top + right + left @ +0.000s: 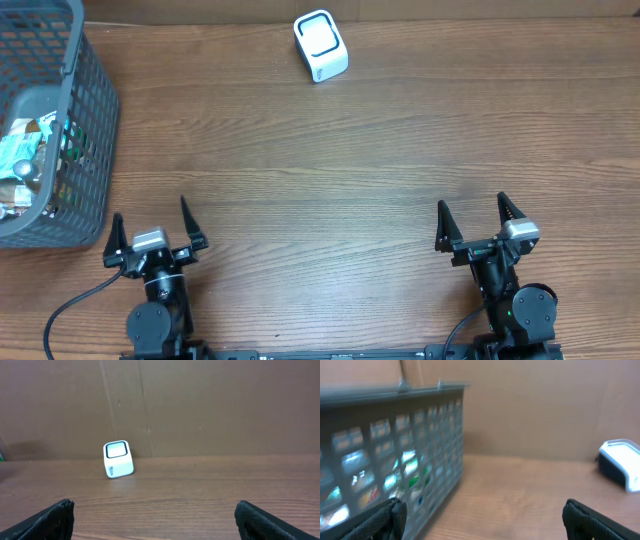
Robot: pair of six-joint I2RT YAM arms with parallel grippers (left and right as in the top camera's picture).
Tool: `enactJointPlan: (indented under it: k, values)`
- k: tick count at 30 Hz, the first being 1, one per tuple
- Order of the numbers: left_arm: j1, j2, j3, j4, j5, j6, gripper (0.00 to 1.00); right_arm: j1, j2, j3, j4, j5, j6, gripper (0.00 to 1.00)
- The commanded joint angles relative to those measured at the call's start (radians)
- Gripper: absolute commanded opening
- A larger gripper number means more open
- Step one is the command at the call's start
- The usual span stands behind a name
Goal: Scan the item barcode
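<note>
The left claw (pixel 150 208) is held fully open and empty, well above the near left part of the wooden surface (pixel 330 180). The right claw (pixel 471 200) is likewise spread wide, with nothing gripped between its fingers, over the near right part. Both claws are pointed toward the far edge.

A grey plastic basket (pixel 98 130) is set at the far left of the surface, partly cut off by the overhead frame. Packaged items (pixel 22 160) are seen lying inside it, their wrappers showing green and white; no barcode can be made out on them. In the left wrist view the basket's slotted wall is seen close ahead on the left, with the coloured packs blurred behind it.

A white barcode scanner (pixel 320 46) with a dark-rimmed window is placed near the far edge, slightly left of centre, well apart from both claws and from the basket. In the right wrist view it is seen standing just in front of a cardboard wall (pixel 210 405).
</note>
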Motion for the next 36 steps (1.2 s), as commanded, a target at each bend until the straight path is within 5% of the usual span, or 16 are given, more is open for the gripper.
enactJointPlan:
  k: [1, 5, 11, 20, 29, 36]
  values:
    - [-0.006, -0.001, 0.032, 0.074, 0.175, 0.028, 1.0, 0.003, -0.001, -0.007, 0.024, -0.002, 0.019, 1.0]
    - [-0.006, 0.003, 0.179, 0.023, 0.238, 0.018, 1.0, 0.003, -0.001, 0.048, 0.027, -0.008, 0.06, 1.0]
    - [-0.006, 0.121, 0.547, -0.261, 0.246, 0.017, 0.99, 0.003, 0.016, 0.195, -0.006, -0.008, 0.074, 1.0]
    - [-0.006, 0.581, 1.248, -0.776, 0.293, 0.01, 0.99, 0.003, 0.274, 0.543, -0.149, -0.008, 0.131, 1.0]
    - [-0.006, 1.076, 1.971, -1.344, 0.278, 0.011, 1.0, 0.003, 0.82, 1.235, -0.662, -0.017, 0.127, 1.0]
    - [-0.006, 1.324, 2.203, -1.575, 0.29, 0.01, 1.0, 0.003, 1.233, 1.774, -1.157, -0.04, 0.127, 1.0]
